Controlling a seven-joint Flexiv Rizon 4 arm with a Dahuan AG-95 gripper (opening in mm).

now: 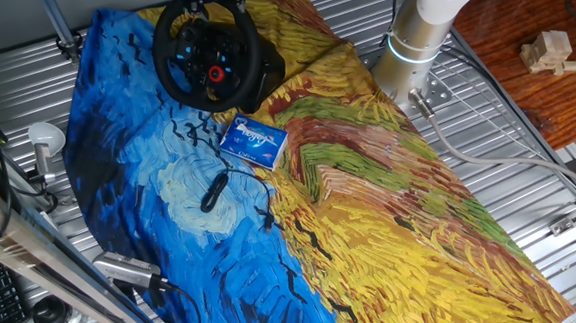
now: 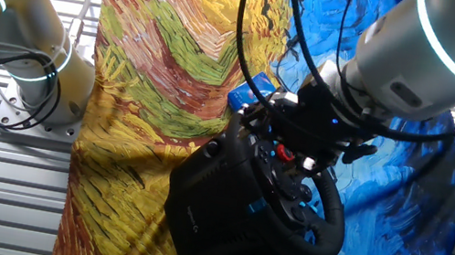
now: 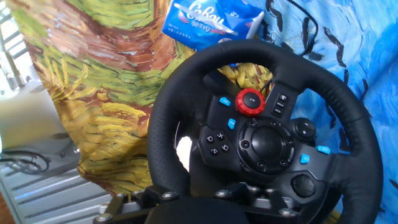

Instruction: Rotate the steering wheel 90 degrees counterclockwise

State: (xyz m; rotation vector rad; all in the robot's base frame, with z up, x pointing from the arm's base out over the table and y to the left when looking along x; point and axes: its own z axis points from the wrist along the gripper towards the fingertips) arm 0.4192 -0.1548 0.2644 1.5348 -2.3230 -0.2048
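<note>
Closest, the tool [image 2: 297, 153] sits at the rim of the steering wheel [image 3: 261, 130], though I cannot tell whether its fingers are closed on the rim. The wheel stands at the cloth's far end on the tabletop [image 1: 529, 146]. Turning well likely means following the rim's arc, keeping clear of the blue packet [image 1: 253, 140] beyond.

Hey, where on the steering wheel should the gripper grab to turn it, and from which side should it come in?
Probably the padded rim of the steering wheel, not the button-covered hub. The rim is a round bar with open gaps between the spokes, so one finger could slip inside, one outside. Come in from the front, facing the wheel; the bulky base blocks the back.
</note>
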